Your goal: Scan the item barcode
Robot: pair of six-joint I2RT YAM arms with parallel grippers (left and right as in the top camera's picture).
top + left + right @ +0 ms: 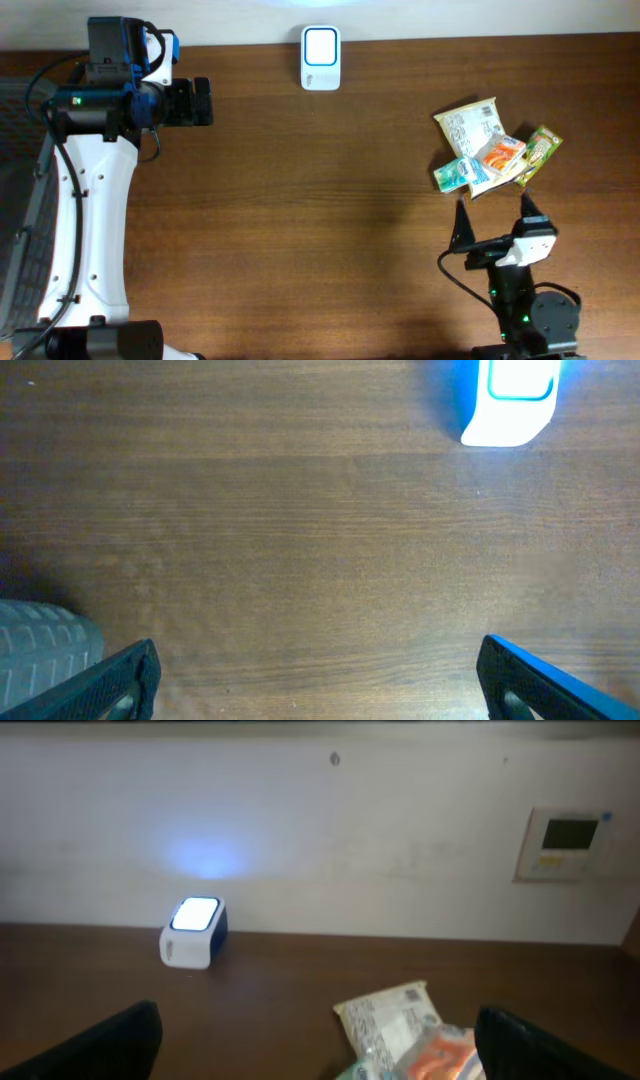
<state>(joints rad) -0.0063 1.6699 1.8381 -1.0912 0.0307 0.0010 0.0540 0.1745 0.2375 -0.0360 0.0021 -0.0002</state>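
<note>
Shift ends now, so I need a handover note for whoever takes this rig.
Left gripper: open, empty, over bare table left of the scanner.
Right gripper: open, empty, just short of the packet pile.
Scanner lit, at the table's far edge.
Done: nothing evident; no packet is held.
Left: grasp a packet, present its barcode to the scanner.

The dark brown wood-grain surface (320, 220) carries 2 groups of things and, at the left, a grey crate. A white scanner (320, 58) with a lit face stands at the far edge, ahead of the left claw (208, 102) and a little off its line. Just ahead of the right claw (495, 207) lies a heap of 4 snack packets (490, 150): a pale printed packet (468, 125) farthest from that claw, a teal packet (455, 176) nearest it, a green packet (543, 148), and an orange packet (503, 152) resting on the others.
</note>
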